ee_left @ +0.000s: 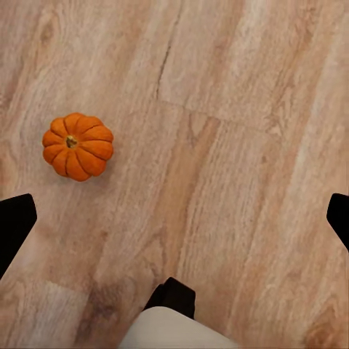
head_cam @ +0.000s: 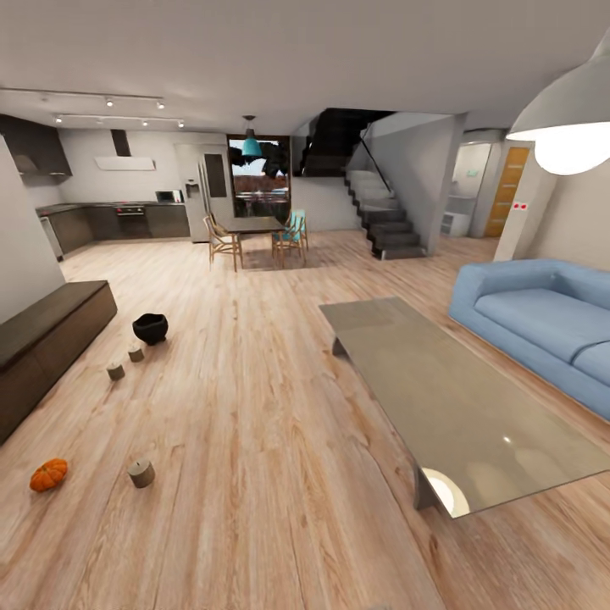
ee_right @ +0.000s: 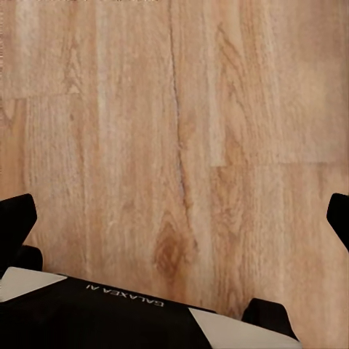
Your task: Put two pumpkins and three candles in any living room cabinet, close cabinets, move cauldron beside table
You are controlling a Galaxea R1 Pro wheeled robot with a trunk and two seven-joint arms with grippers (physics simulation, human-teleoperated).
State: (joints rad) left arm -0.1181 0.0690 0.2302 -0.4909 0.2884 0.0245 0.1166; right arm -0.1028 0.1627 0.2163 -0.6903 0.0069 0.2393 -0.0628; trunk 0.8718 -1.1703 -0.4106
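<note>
1. Pumpkin (head_cam: 48, 474) sits on the wood floor (head_cam: 254, 474) at the robot's near left, upright, orange, ribbed. In the left wrist view a pumpkin (ee_left: 78, 145) rests stem-up on the planks, off to one side of the left gripper (ee_left: 174, 214), not between the fingertips; can't tell if it's the same one.
2. Nearest candle (head_cam: 141, 473) stands just beside that pumpkin in the head view, to its right, apart from it.
3. Two more candles farther back: one (head_cam: 115, 370) and another (head_cam: 135, 353), close together, both upright on the floor.
4. Black cauldron (head_cam: 150, 328) sits just past those two, on the floor, near the far end of the cabinet.
5. Cabinet (head_cam: 47, 339) is the long low dark wood unit along the left wall; fronts look closed from here.
6. Left gripper: fingertips spread wide at the frame edges, nothing between them but floor, so released.
7. Right gripper (ee_right: 174, 214): same, fingers (ee_right: 14, 218) far apart over bare planks, released, holding nothing.
8. Glass coffee table (head_cam: 449, 398) lies to the right-centre, well apart from the cauldron.
9. Blue sofa (head_cam: 542, 313) beyond it on the right.
10. Further back: dining table w/ chairs (head_cam: 254, 233), kitchen at left rear, staircase (head_cam: 381, 212), pendant lamp (head_cam: 568, 119) at upper right.
</note>
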